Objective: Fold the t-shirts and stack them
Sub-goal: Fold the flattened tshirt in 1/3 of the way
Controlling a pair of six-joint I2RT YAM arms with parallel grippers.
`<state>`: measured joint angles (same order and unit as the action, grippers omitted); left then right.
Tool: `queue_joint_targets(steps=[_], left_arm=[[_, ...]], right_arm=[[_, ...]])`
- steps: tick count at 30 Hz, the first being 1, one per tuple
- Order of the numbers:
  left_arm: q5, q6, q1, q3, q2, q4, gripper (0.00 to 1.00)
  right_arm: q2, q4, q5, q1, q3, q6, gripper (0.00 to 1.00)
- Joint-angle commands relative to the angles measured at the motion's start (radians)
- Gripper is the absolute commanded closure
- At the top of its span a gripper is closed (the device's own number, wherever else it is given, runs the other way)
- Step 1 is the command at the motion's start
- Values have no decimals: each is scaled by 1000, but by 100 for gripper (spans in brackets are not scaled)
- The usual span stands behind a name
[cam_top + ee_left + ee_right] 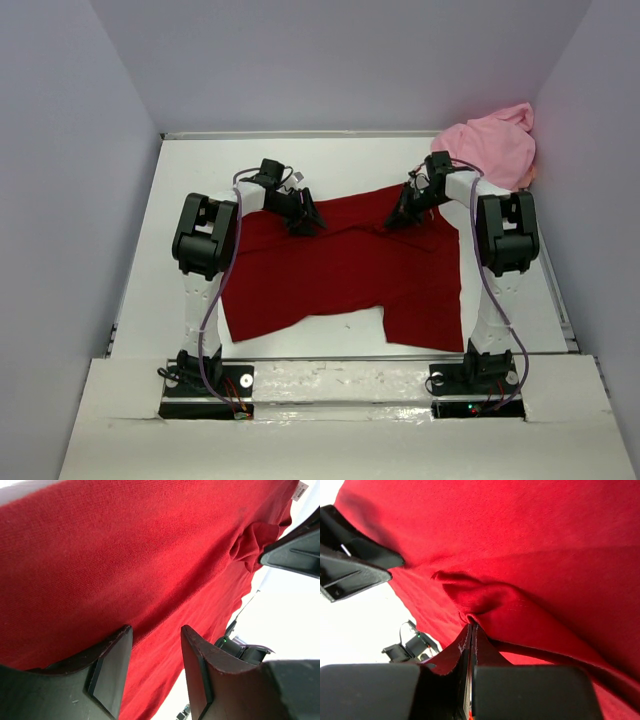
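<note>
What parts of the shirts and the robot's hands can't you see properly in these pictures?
- pink t-shirt, top view: crumpled in the far right corner; its sleeves and collar hide in its own folds.
- red t-shirt, top view: its far edge is hidden under the left gripper and right gripper; the wrist views cut it off.
- left gripper, left wrist view: jaws apart; whether they touch the cloth is unclear.

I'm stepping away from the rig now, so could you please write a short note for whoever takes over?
Left gripper: open above the dark red t-shirt, holding nothing.
Right gripper: shut on a pinch of that shirt near its far edge.
Dark red t-shirt lies mostly spread on the table; light pink t-shirt sits bunched at the far right corner.
Done: neither shirt folded. Left: fold both, then stack.
</note>
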<state>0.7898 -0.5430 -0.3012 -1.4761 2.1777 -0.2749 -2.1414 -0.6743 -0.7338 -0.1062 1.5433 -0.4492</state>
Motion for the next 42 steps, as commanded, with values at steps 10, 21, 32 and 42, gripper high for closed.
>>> queue_joint_targets(steps=[10,21,32,42], left_arm=[[-20,14,-6,-23,22,-47,43],[-21,12,-7,-29,24,-49,43],[-21,15,-7,-29,30,-50,43],[-21,17,-7,-29,34,-50,43]], right_arm=[[69,-1,-55,-36,-38,-25,100],[101,-21,-72,-69,-60,-25,100],[126,-85,-56,-109,-83,-3,100],[143,-120,-39,-148,-141,27,74]])
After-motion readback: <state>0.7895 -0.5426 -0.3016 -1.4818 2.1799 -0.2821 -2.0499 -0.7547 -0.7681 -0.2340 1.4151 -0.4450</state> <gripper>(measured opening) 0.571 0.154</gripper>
